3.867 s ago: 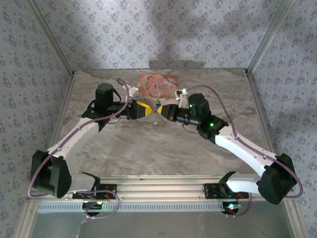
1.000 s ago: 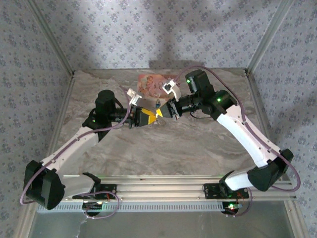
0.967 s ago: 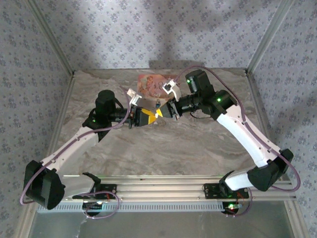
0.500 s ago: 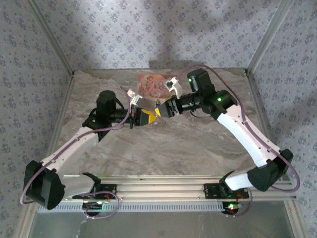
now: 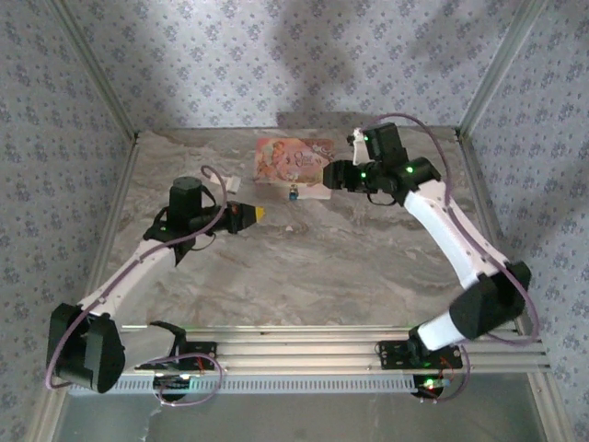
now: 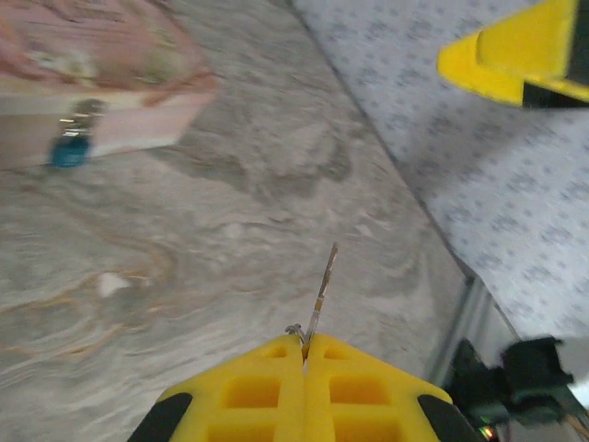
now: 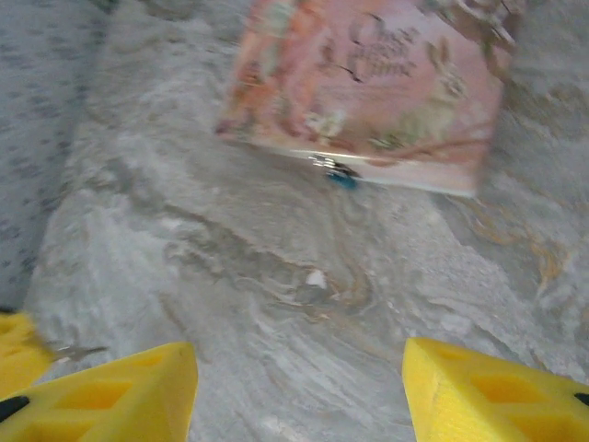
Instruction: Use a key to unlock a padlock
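Yellow, pocket-moulded pads of your left gripper [image 6: 305, 345] press together on the key [image 6: 322, 281], a thin metal blade jutting from the seam between them. That gripper sits left of the pink box [image 5: 293, 158] and nearer the arm bases, apart from it. The padlock [image 5: 293, 194] lies on the table [image 5: 304, 267] at the pink box's near edge, touching it or just beside it, between the two grippers and apart from both. Your right gripper [image 7: 300, 352] hangs at the pink box's right end, its two yellow fingers spread wide over bare marble. From overhead you get the padlock as a mere blue speck. Your left wrist camera shows its rounded blue body against the pink box's pale side wall, and your right wrist camera adds a blurred glint of metal beside the blue. The table is grey veined marble; the pink box is flat, rectangular, printed.
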{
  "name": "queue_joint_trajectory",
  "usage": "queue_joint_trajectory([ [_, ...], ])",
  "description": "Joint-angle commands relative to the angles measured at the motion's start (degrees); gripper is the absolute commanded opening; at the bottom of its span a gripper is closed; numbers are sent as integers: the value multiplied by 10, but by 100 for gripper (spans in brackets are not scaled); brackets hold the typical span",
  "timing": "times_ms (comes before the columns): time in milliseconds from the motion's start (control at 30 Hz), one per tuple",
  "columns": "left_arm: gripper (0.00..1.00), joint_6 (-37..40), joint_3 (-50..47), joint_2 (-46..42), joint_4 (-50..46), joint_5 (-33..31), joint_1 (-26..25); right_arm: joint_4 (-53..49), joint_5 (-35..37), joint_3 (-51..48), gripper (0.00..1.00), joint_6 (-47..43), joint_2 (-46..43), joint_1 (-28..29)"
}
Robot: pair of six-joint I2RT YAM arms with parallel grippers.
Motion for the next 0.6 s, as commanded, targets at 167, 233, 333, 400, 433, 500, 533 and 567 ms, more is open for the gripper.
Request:
queue_joint_trajectory([
  [167, 0, -15, 41, 87, -36, -92, 58, -44, 65, 104, 63, 50, 156, -19],
  [233, 0, -17, 63, 124, -41, -106, 69, -60, 82, 135, 67, 52, 193, -23],
  [333, 0, -19, 100, 183, -44, -121, 83, -71, 86, 178, 71, 52, 243, -32],
  [400, 0, -14, 130, 224, -46, -136, 87, -69, 88, 197, 71, 51, 268, -38],
  [433, 0, -13, 144, 242, -49, -145, 88, -67, 88, 204, 71, 49, 278, -41],
  [500, 0, -8, 178, 282, -59, -164, 91, -66, 83, 220, 71, 46, 301, -47],
  [533, 0, -6, 193, 301, -62, -171, 92, -64, 78, 228, 70, 44, 311, -50],
  [567, 0, -4, 211, 322, -66, -179, 92, -64, 71, 237, 69, 42, 322, -54],
])
